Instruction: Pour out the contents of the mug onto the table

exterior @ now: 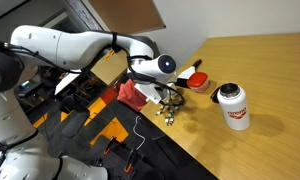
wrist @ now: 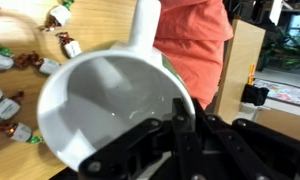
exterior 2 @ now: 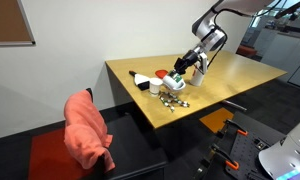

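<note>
My gripper point(wrist: 176, 122) is shut on the rim of the mug point(wrist: 105, 105), which fills the wrist view. The mug is tipped over, its pale shiny inside looks empty, and its handle points away. The contents point(wrist: 12, 95), several small shiny wrapped bits, lie scattered on the wooden table point(wrist: 100, 20) beside the mug's mouth. In both exterior views the gripper point(exterior: 166, 88) point(exterior 2: 187, 72) holds the mug point(exterior 2: 179, 83) low over the table point(exterior: 265, 60) point(exterior 2: 235, 75) near its edge. The bits lie loosely spread just under it.
A tall white jar with a red label point(exterior: 232, 106) stands nearby. A small white cup point(exterior 2: 155, 87) and a red-and-black item point(exterior: 197, 80) sit close to the gripper. A red cloth hangs over a chair point(exterior 2: 90, 130) point(wrist: 190, 40) beyond the table's edge.
</note>
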`<control>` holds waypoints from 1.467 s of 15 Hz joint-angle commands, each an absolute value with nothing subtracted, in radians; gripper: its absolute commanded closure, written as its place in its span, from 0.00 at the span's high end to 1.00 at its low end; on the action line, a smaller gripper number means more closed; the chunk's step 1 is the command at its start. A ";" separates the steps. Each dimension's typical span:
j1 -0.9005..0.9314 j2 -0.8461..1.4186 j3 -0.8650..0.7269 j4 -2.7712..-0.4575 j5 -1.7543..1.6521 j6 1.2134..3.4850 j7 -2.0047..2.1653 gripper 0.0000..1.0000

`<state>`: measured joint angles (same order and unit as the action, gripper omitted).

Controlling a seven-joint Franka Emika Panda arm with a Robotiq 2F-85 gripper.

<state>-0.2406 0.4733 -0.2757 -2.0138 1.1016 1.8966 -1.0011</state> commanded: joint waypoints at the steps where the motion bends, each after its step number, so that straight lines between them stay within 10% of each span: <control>1: -0.217 0.367 -0.258 -2.102 1.075 2.094 -0.981 0.03; 22: -0.261 0.540 -0.138 -2.007 0.711 2.659 -0.534 0.03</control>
